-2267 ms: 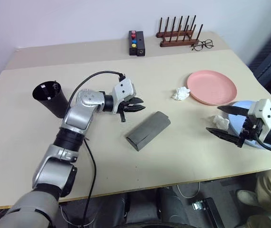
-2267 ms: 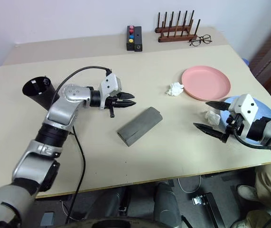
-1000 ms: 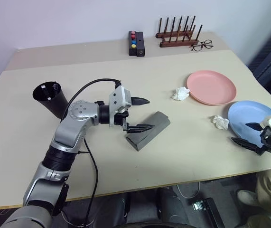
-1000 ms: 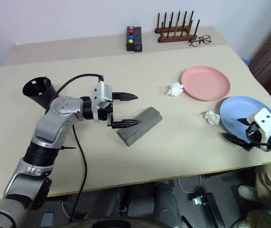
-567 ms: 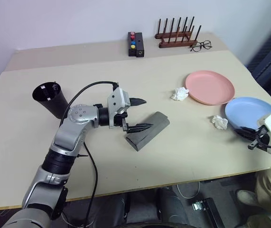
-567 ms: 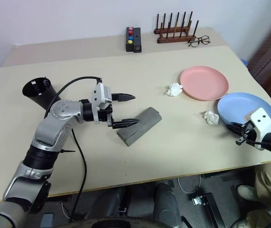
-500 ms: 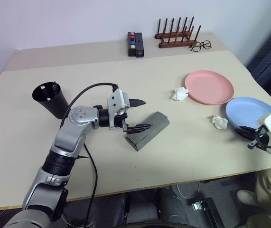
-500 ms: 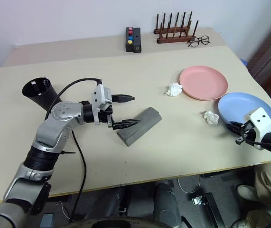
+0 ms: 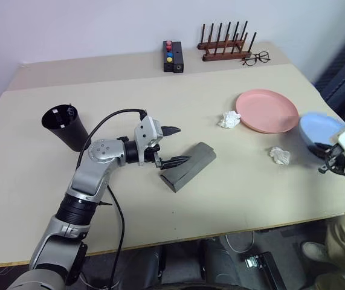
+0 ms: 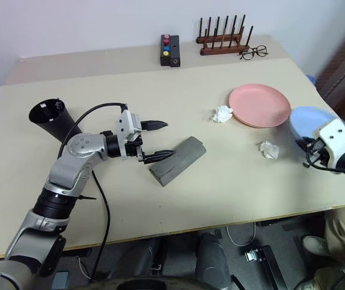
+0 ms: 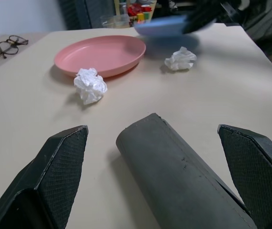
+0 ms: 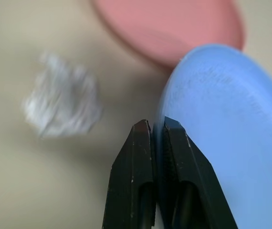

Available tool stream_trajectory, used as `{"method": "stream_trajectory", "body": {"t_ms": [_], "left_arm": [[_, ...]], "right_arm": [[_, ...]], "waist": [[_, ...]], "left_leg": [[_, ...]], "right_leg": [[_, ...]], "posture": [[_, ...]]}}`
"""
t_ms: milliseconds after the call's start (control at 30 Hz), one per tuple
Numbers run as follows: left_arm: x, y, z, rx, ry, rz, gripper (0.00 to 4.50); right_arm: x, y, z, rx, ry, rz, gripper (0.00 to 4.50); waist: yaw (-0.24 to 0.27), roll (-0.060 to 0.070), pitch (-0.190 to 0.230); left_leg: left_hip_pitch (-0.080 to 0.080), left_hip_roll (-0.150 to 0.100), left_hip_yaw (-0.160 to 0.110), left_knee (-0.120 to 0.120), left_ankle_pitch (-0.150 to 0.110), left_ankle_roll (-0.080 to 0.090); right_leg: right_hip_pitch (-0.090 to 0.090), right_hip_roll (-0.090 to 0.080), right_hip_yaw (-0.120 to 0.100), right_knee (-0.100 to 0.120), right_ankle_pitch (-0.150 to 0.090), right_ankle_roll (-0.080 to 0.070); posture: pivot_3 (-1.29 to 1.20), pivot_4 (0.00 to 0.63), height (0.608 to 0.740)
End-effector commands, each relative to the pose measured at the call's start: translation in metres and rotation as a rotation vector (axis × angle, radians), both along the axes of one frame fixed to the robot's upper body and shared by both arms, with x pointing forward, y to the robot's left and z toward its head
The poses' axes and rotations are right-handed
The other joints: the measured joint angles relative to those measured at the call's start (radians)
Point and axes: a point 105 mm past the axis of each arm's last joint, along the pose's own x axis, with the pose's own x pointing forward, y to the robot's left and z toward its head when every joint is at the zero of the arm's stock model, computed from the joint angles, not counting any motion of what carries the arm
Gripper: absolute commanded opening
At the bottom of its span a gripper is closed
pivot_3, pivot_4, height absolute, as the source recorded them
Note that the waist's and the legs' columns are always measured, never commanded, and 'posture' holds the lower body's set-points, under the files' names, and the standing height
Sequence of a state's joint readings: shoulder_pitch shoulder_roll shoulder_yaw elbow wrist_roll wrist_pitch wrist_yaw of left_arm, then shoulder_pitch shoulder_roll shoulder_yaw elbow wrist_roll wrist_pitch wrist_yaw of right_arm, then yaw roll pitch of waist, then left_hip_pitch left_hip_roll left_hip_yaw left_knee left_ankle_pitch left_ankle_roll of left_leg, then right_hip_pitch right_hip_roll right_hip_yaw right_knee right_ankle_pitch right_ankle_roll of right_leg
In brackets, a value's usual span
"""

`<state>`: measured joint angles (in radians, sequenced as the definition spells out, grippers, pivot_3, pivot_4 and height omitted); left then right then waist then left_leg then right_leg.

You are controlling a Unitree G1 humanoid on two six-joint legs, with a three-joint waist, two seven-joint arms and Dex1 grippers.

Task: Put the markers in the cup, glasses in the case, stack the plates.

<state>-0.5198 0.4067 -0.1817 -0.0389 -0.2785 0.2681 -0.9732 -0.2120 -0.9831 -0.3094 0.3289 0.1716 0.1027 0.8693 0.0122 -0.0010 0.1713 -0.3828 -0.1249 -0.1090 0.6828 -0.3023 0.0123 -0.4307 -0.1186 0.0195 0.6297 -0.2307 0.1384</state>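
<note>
Stacking step: our right gripper (image 12: 156, 125) pinches the light blue plate (image 12: 207, 124) just beside the salmon pink plate (image 9: 267, 111); next we carry it over. Left gripper (image 9: 171, 145) spread.

Salmon-pink plate (image 9: 267, 111) beside light blue plate (image 9: 320, 128) on beige tabletop (image 9: 130, 90); grey case (image 9: 188, 165), matte black cup (image 9: 64, 125), white crumpled paper wads (image 9: 230, 119), black box (image 9: 173, 55) with red, blue, yellow buttons; black cross-hatched tool fingers (image 11: 59, 162).

Lab-like room — plain table (image 9: 232, 78), button box (image 9: 173, 55).
</note>
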Motion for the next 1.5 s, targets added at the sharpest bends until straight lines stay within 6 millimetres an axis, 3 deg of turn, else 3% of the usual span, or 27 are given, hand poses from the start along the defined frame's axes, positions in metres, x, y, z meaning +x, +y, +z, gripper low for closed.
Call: {"method": "stream_trajectory", "body": {"t_ms": [33, 300, 600, 867, 1000, 1200, 1333, 1500], "left_arm": [[-0.001, -0.002, 0.005, -0.012, -0.033, -0.004, 4.50], [-0.001, -0.003, 0.004, -0.011, -0.037, 0.005, 4.50], [-0.008, 0.004, 0.001, -0.011, -0.013, 0.036, 4.50], [-0.014, 0.008, -0.003, -0.013, 0.016, 0.063, 4.50], [-0.014, 0.009, -0.005, -0.012, 0.019, 0.074, 4.50], [-0.013, 0.007, -0.006, -0.014, 0.022, 0.081, 4.50], [-0.012, 0.006, -0.007, -0.016, 0.026, 0.080, 4.50], [-0.010, 0.004, -0.008, -0.016, 0.030, 0.072, 4.50]], "right_arm": [[0.011, 0.012, 0.027, -0.067, -0.073, 0.052, 0.17], [0.045, 0.035, 0.041, -0.079, -0.129, 0.138, 0.17], [0.087, 0.067, 0.018, -0.062, -0.079, 0.222, 0.17], [0.103, 0.084, 0.004, -0.024, -0.035, 0.243, 0.17], [0.105, 0.086, 0.005, -0.013, -0.034, 0.249, 1.35], [0.106, 0.084, 0.019, 0.009, -0.089, 0.240, 4.47], [0.099, 0.083, 0.038, 0.062, -0.142, 0.272, 4.47], [0.074, 0.085, 0.049, 0.116, -0.125, 0.344, 4.47]], "waist": [[0.000, 0.000, 0.000], [-0.002, 0.000, 0.000], [-0.007, 0.000, 0.000], [-0.008, 0.000, 0.000], [-0.010, 0.000, 0.000], [-0.015, 0.000, 0.000], [-0.024, 0.001, 0.001], [-0.021, 0.000, 0.001]], "left_leg": [[0.000, 0.000, 0.000, 0.000, 0.000, 0.000], [0.000, 0.000, 0.000, 0.000, 0.000, 0.000], [-0.001, 0.000, 0.000, -0.001, 0.000, 0.000], [-0.003, 0.000, 0.000, -0.001, 0.000, 0.000], [-0.003, 0.000, 0.000, -0.002, 0.000, 0.000], [-0.003, 0.000, 0.000, -0.002, 0.000, 0.000], [-0.004, 0.000, 0.000, -0.002, 0.000, 0.000], [-0.004, 0.000, -0.001, -0.002, 0.000, 0.000]], "right_leg": [[0.000, 0.000, 0.000, 0.000, 0.000, 0.000], [0.000, 0.000, 0.000, 0.000, 0.000, 0.000], [-0.002, 0.000, 0.000, 0.000, 0.000, 0.000], [-0.004, 0.000, 0.000, 0.000, 0.000, 0.000], [-0.004, 0.000, 0.000, 0.000, 0.000, 0.000], [-0.004, 0.000, 0.000, 0.000, 0.000, 0.000], [-0.004, 0.000, 0.000, 0.000, 0.000, 0.000], [-0.004, 0.000, 0.000, -0.001, 0.000, 0.000]], "posture": [[0.00, 0.150, 0.740], [0.00, 0.150, 0.740], [0.00, 0.150, 0.740], [0.00, 0.150, 0.740], [0.00, 0.150, 0.740], [0.00, 0.150, 0.740], [0.00, 0.150, 0.740], [0.00, 0.150, 0.740]]}}
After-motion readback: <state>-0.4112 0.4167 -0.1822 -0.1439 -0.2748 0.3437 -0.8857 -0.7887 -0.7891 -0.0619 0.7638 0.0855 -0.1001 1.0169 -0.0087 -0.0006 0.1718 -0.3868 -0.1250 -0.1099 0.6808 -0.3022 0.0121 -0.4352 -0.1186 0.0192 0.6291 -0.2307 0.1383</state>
